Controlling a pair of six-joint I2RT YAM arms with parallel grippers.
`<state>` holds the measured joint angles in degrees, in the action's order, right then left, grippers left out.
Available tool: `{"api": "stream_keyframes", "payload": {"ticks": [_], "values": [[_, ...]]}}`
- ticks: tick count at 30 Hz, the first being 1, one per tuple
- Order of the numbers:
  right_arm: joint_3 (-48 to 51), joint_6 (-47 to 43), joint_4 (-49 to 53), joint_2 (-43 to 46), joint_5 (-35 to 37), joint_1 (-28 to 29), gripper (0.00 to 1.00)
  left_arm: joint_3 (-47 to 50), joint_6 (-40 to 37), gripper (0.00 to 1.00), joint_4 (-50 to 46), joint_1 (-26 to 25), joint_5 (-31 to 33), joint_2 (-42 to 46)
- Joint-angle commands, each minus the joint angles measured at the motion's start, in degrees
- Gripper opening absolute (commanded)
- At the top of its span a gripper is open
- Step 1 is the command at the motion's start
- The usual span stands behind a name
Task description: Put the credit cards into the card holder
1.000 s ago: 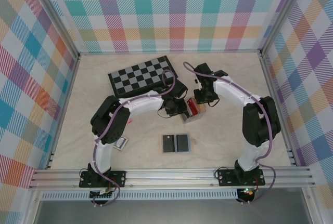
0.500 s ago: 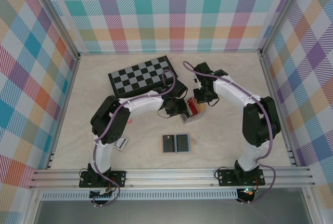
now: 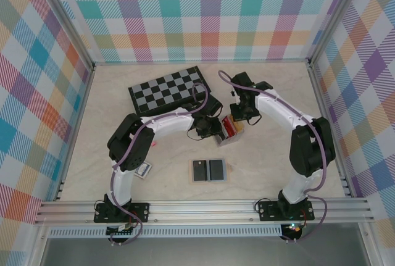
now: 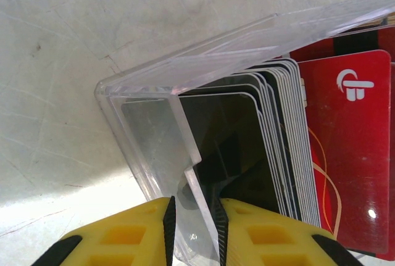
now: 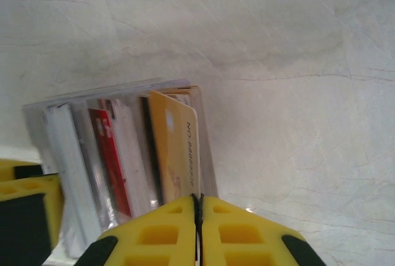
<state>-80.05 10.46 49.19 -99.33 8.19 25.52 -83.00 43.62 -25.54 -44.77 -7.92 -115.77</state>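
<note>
The clear plastic card holder [image 3: 231, 133] sits on the counter [image 3: 278, 173] between the two arms, just in front of the chessboard [image 3: 166, 89], and it is already well stocked. From the left wrist I can see a black card [image 4: 228, 136] standing against one end wall, then a tight row of pale-edged cards, then a red card [image 4: 352, 155] with a white logo towards the other end. The left gripper [image 4: 192, 207] is closed narrow on the holder's clear wall, pinching it between its yellow fingers. The right gripper [image 5: 197, 203] is pressed shut on the top edge of a gold-orange card [image 5: 176, 142], which stands upright in the holder at the end slot, beside the other cards and against the outer wall. Nearer the arm bases a flat grey case [image 3: 208, 170] lies open on the counter with two dark panels showing, well apart from the holder, and a small patterned pack [image 3: 143, 171] lies by the left arm. Compared with a second ago very little has moved: the holder, the case and both grippers are in the same places, and only the right arm's elbow has swung slightly outward to the right.
</note>
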Motion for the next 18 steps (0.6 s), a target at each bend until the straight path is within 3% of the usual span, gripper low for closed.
{"api": "stream_keyframes", "payload": {"ticks": [1,11,18], "values": [[-2.0,1.8,2.1,3.5,-3.8,0.0,0.07,2.4,-0.9,0.25,-4.7,0.8,0.7,-0.2],[1.5,6.8,0.1,12.0,-12.4,-0.2,0.02,3.4,-0.8,0.35,0.0,0.8,-1.4,6.6],[8.2,13.9,-6.2,21.4,-21.3,-1.7,0.02,12.6,1.8,0.47,8.7,2.2,-3.5,20.3]]}}
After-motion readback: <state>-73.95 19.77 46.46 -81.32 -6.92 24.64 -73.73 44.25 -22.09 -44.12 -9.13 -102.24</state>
